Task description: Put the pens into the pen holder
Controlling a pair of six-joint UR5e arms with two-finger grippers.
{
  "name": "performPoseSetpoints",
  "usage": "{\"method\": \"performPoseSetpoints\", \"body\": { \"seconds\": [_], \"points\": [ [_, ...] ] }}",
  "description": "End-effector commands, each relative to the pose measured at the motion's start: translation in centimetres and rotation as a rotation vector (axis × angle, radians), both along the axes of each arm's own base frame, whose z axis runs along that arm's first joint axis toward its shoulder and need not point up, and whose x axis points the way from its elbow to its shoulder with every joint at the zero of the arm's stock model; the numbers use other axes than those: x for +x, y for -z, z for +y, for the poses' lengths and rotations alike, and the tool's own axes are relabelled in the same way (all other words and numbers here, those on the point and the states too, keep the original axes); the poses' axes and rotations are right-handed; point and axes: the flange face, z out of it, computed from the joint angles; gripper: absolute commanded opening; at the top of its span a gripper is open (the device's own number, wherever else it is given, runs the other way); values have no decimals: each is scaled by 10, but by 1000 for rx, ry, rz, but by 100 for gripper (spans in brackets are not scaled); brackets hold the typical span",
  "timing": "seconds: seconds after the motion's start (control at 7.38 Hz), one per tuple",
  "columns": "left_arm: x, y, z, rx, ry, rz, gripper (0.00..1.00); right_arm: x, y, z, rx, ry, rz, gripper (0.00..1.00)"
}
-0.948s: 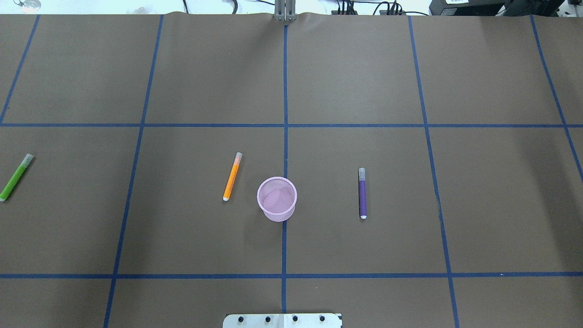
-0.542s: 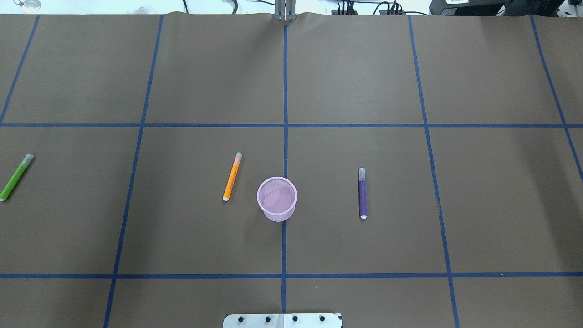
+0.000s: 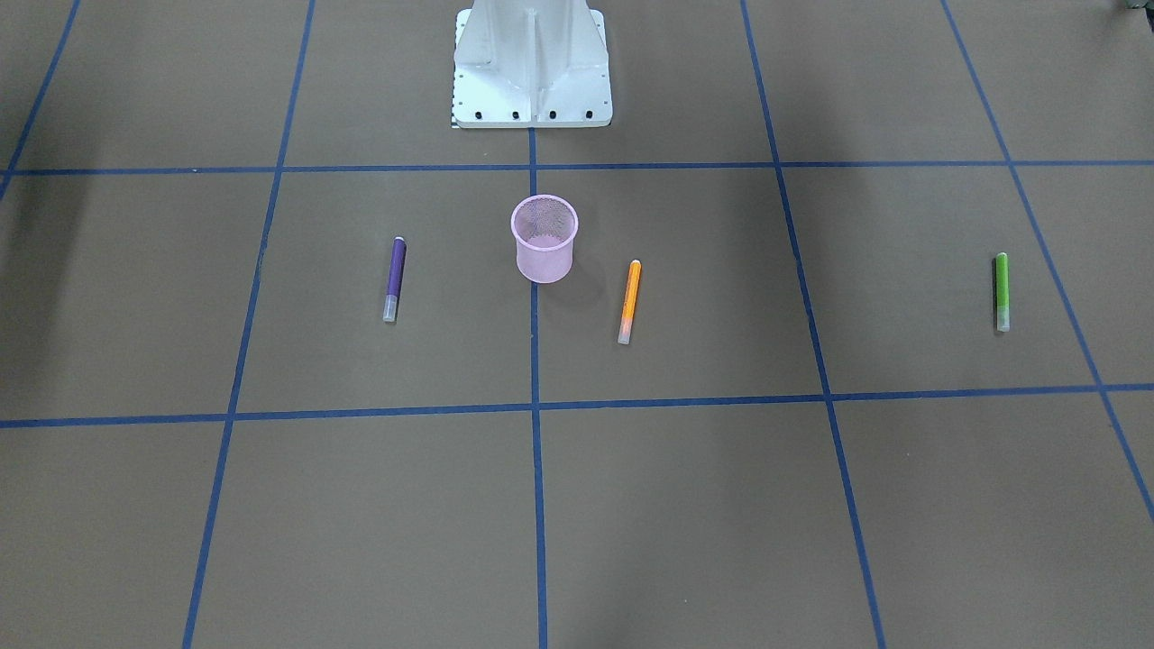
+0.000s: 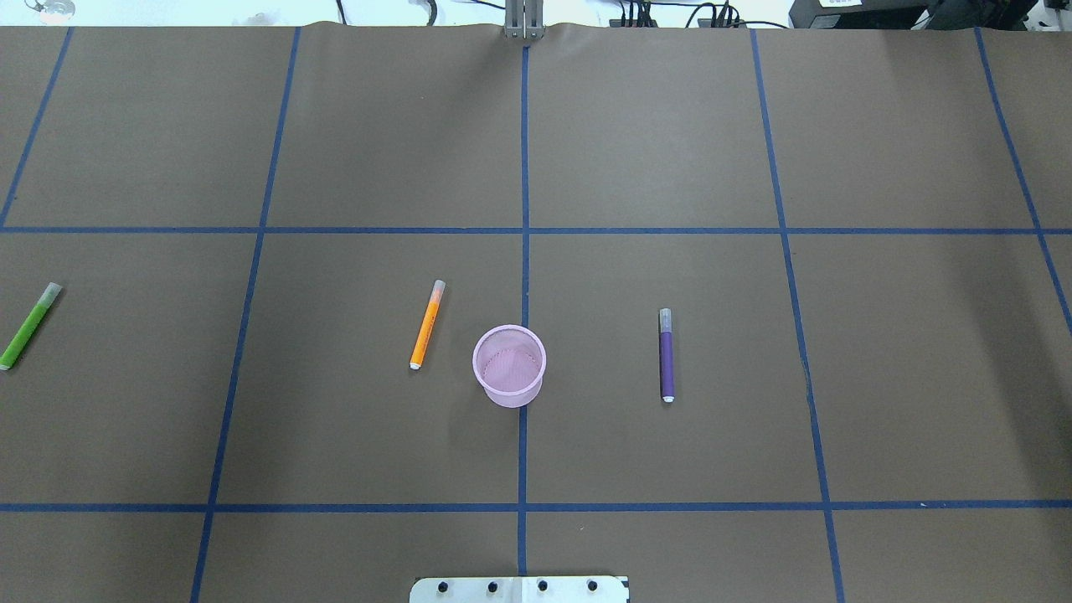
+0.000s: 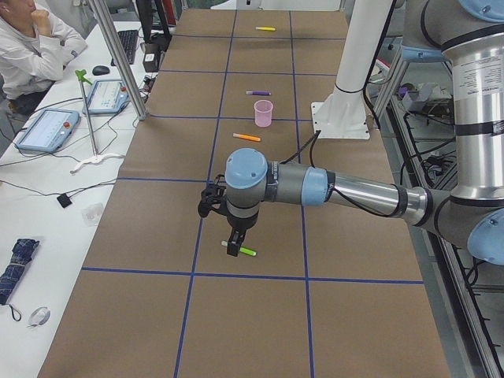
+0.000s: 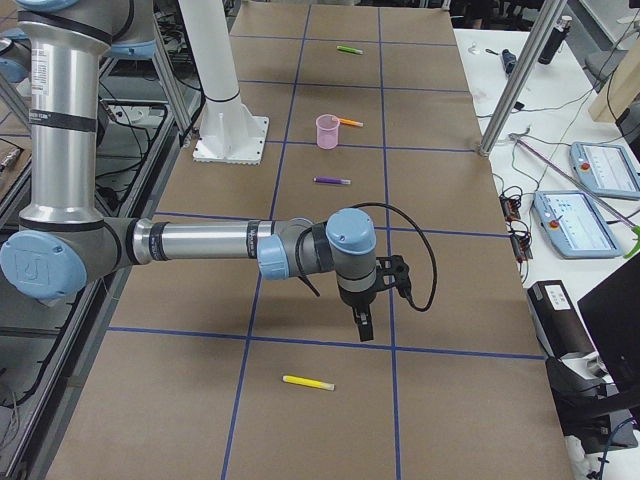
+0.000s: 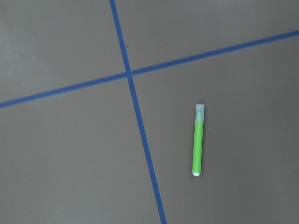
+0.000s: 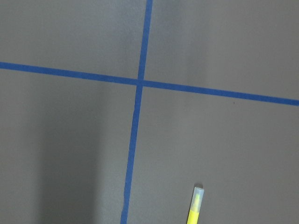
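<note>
Left pincer (image 5: 234, 242) appears only in the exterior left view, at frame centre, hanging well above the green pen (image 5: 240, 251); whether its jaws are apart or together cannot be told from that view. Right pincer (image 6: 363, 328) appears only in the exterior right view, slightly below frame centre, with the yellow pen (image 6: 308, 382) lying near it, lower and to the left in the frame; its jaw state likewise cannot be told. Neither pincer is seen holding a pen. In the overhead view nothing has changed over the last second: the pen holder (image 4: 509, 365) stands upright at lower centre on the middle blue tape line (image 4: 524, 167), the orange pen (image 4: 427, 325) lies just left of it, the purple pen (image 4: 667, 355) lies further off to its right, and the green pen remains at the far left edge, all flat on the counter (image 4: 670, 126) in the same positions. The holder's interior looks empty. The left wrist view has the green pen right of centre; the right wrist view catches only the capped end of the yellow pen at the bottom edge. Assessment: no pen has been collected yet, and all four remain to be picked up. Both arms appear to be positioned for a first grasp on the outermost pens, the left better aligned than the right.
</note>
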Motion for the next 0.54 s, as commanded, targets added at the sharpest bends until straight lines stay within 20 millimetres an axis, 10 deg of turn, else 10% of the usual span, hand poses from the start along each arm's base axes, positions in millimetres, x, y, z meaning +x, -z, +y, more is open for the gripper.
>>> {"method": "performPoseSetpoints", "body": {
  "seconds": [0.0,0.41],
  "points": [
    [-2,18,-40,59,7,-1,100,0,-2,0,-1,-54,-21,100],
    [-2,27,-45,126,7,0,100,-2,-45,22,-70,-48,-36,100]
  ]
}}
